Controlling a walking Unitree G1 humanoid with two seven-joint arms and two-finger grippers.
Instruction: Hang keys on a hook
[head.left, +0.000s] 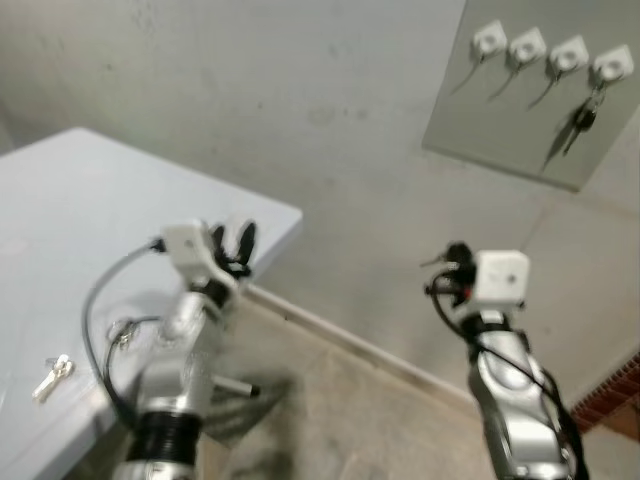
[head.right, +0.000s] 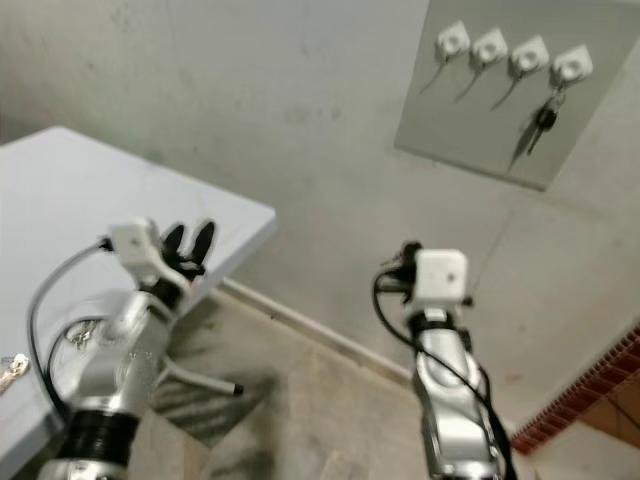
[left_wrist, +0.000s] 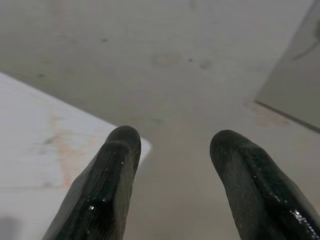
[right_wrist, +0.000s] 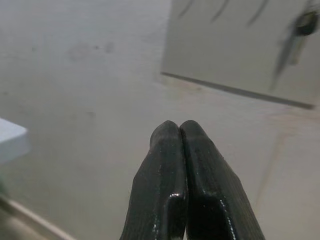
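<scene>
Keys (head.left: 52, 378) lie flat on the white table (head.left: 60, 220), far left, near its front edge and well apart from either gripper. A second metal cluster, possibly a ring, sits just right of them by the left arm's cable; too blurred to identify.

Left gripper (head.left: 232, 247) is raised over the table's corner, fingers (left_wrist: 100, 190) spread apart, nothing between them. It points toward the wall, not down at the keys.

Right gripper (head.left: 452, 262) is held up in mid-air to the right, clear of the table, fingers (right_wrist: 177, 185) pressed together and holding nothing.

Hook board (head.left: 530, 90) is on the wall, upper right: four white hooks (head.left: 552, 55) in a row. Rightmost already carries a dark-headed key (head.left: 580, 122); the other three look free.

My read: pick not started, keys still to be grasped.

Risks:
- Keys are flat and thin on a smooth top, so long fingers may slide them or push them off the near edge instead of pinching.
- Grabbing a blade rather than the ring leaves no loop to present to the hook.
- Board is well away from the table, so a loose hold could drop the keys on the walk over.
- Small hooks, so a misaligned approach may miss, or knock the hung key off.
</scene>
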